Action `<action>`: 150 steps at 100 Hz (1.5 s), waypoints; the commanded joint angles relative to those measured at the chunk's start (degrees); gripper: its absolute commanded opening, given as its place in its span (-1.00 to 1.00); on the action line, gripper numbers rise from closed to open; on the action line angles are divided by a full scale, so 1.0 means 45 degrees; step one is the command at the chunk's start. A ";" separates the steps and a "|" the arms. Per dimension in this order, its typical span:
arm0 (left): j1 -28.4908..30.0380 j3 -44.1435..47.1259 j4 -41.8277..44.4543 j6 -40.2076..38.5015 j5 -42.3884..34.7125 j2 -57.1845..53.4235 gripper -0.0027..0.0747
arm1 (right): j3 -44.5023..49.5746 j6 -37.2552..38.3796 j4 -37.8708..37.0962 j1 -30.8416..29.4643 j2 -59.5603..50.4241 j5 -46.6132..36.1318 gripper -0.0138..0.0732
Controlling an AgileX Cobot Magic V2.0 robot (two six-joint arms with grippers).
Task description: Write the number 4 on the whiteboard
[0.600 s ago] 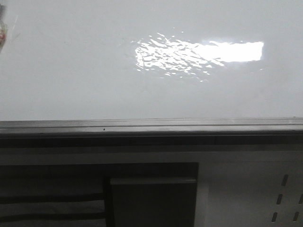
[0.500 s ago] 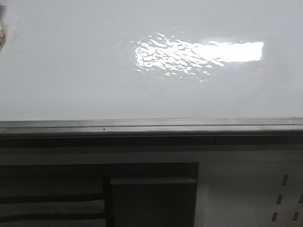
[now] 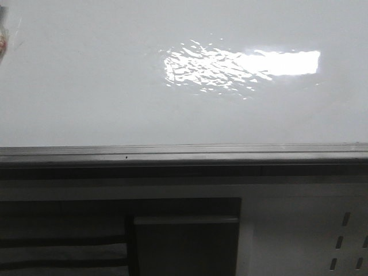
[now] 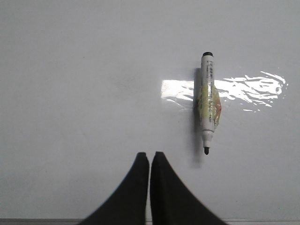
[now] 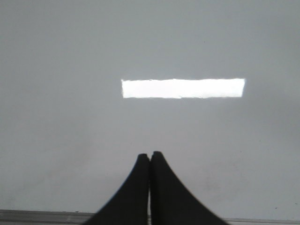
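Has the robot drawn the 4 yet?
Not yet. The whiteboard shows no writing in any view, only light glare. The marker lies uncapped on the board, and nothing is holding it. The left gripper and the right gripper both have their fingers closed and empty. Left to do: pick up the marker and write the whole 4.
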 commanded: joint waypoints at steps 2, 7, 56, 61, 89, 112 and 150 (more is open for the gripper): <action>0.0005 0.0365 0.0000 -0.0117 -0.0997 -0.0298 -0.98 | 0.0252 -0.0049 0.0005 -0.0111 -0.0306 -0.0936 -0.85; 0.0005 0.0365 0.0000 -0.0117 -0.0997 -0.0298 -0.98 | 0.0252 -0.0049 0.0005 -0.0111 -0.0306 -0.0936 -0.85; 0.0005 0.0365 0.0000 -0.0117 -0.1096 -0.0298 -0.98 | 0.0252 -0.0049 0.0005 -0.0111 -0.0306 -0.0936 -0.85; 0.0005 0.0365 0.0000 -0.0117 -0.1096 -0.0298 -0.98 | 0.0252 -0.0049 0.0005 -0.0111 -0.0306 -0.0936 -0.85; 0.0005 -0.0335 0.0000 -0.0117 -0.1294 -0.0298 -0.98 | -0.0212 -0.0049 0.0071 -0.0111 -0.0306 -0.0643 -0.85; 0.0005 -0.3516 0.0000 -0.0117 0.0728 0.0566 -0.98 | -0.3470 -0.0049 0.0820 -0.0111 0.0314 0.2813 -0.85; 0.0005 -0.7291 0.0226 -0.0117 0.3934 0.4880 -0.98 | -0.7538 -0.0612 0.0682 -0.0111 0.4160 0.6837 -0.85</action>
